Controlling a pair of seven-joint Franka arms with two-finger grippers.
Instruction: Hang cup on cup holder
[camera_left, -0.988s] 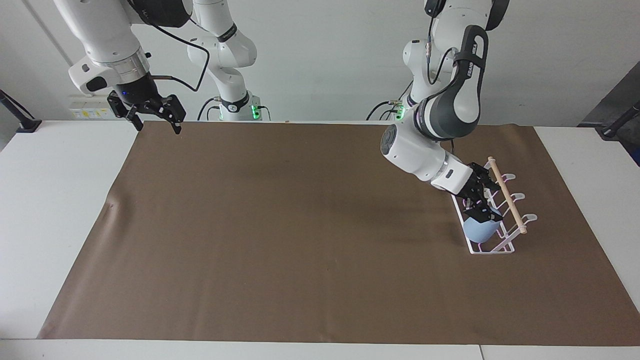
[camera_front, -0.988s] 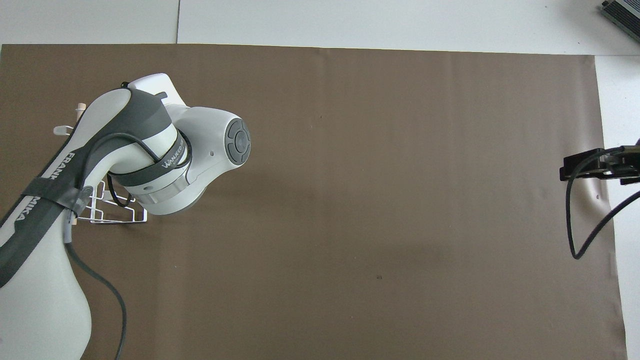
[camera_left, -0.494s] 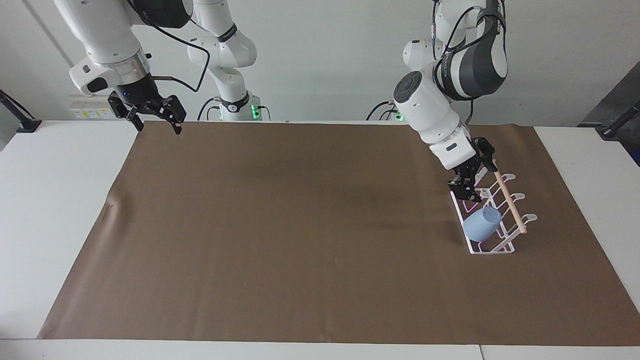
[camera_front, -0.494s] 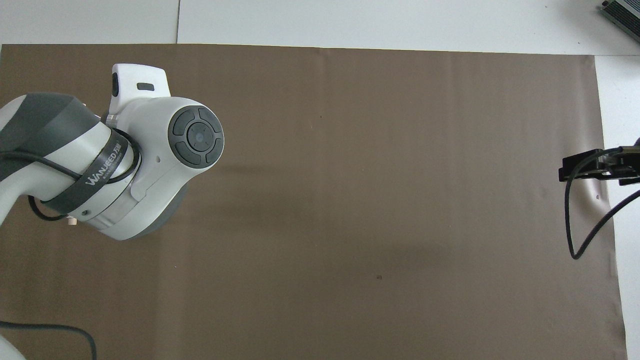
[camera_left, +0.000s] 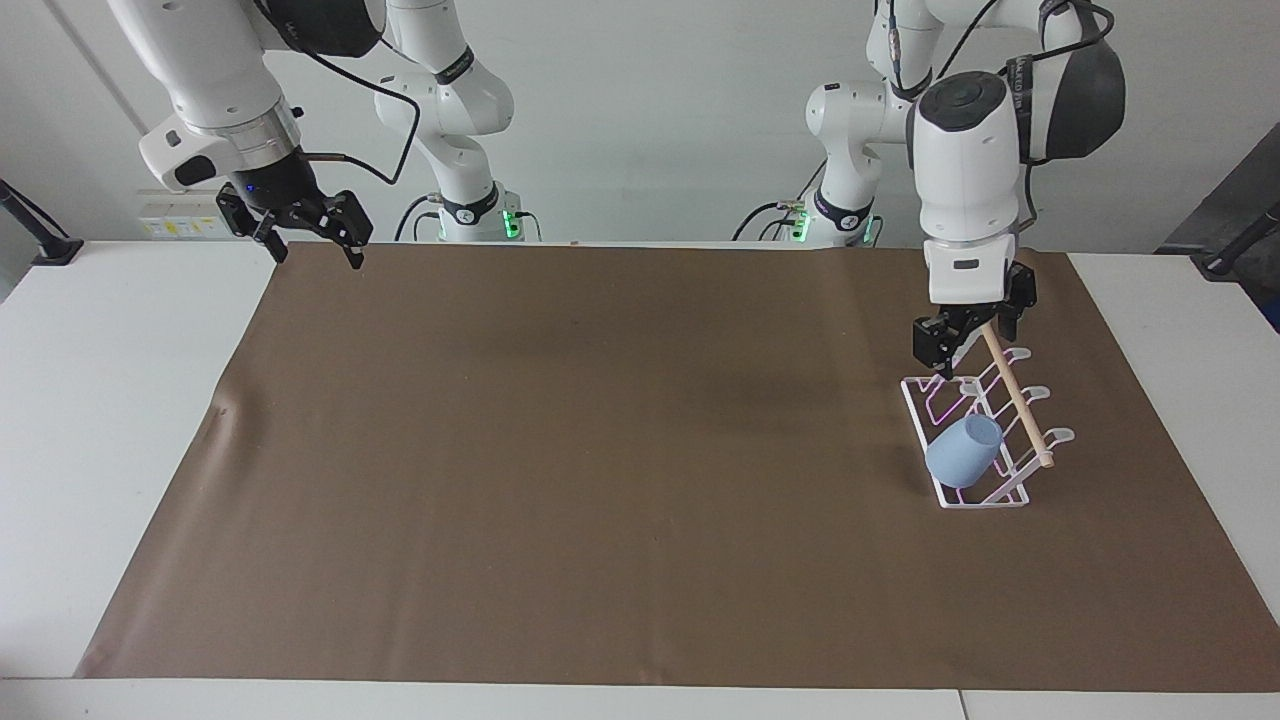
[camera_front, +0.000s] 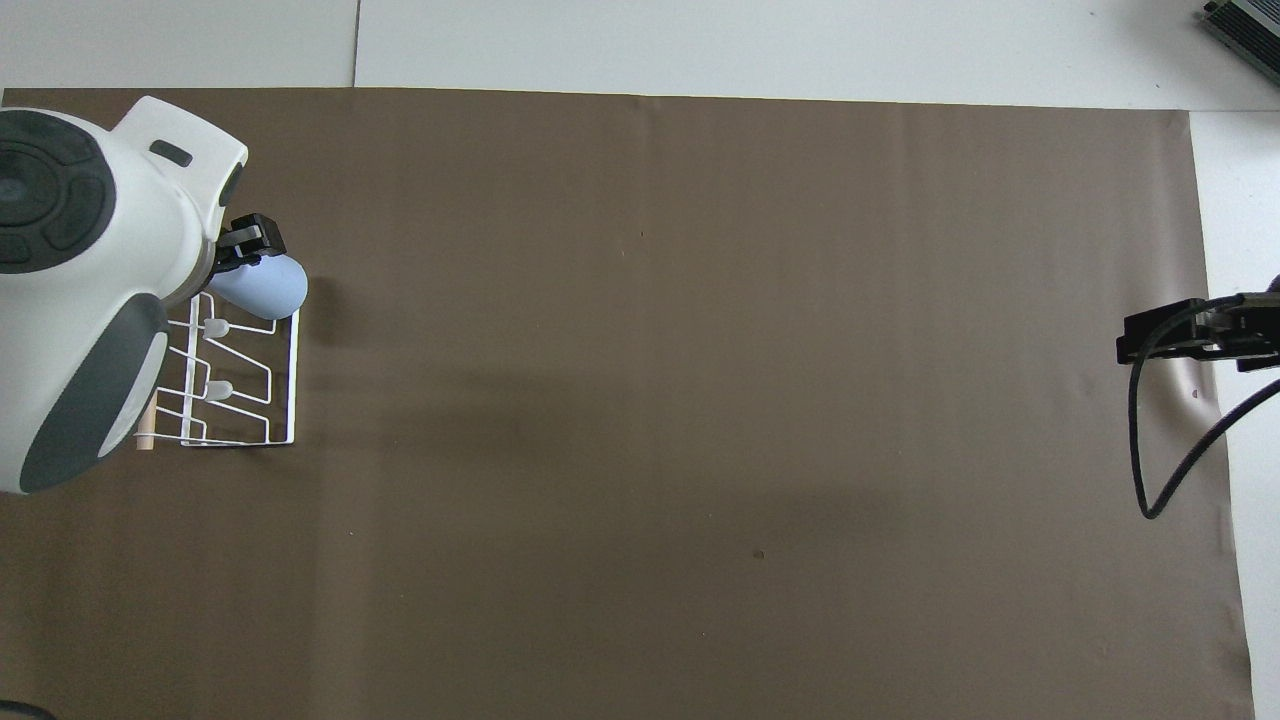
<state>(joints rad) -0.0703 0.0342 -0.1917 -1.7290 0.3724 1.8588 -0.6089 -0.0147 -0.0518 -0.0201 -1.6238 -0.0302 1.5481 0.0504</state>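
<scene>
Cup (camera_left: 963, 452) apart from left end effector (camera_left: 968, 337)

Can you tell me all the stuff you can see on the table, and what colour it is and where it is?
small matte blue-grey cup: one, blue-grey, hung tilted on a prong of the rack, at the rack's end farthest from the robots.
white wire cup holder with a wooden dowel on top: one, white with a light wood dowel, on the mat toward the left arm's end of the table.
brown mat: one, brown, covering most of the table.
white table: one, white, under the mat.
left gripper: one, black, jaws open, over the rack's end farthest from the robots, holding nothing.
right gripper: one, black, jaws open, waiting over the mat's edge at the right arm's end.
</scene>
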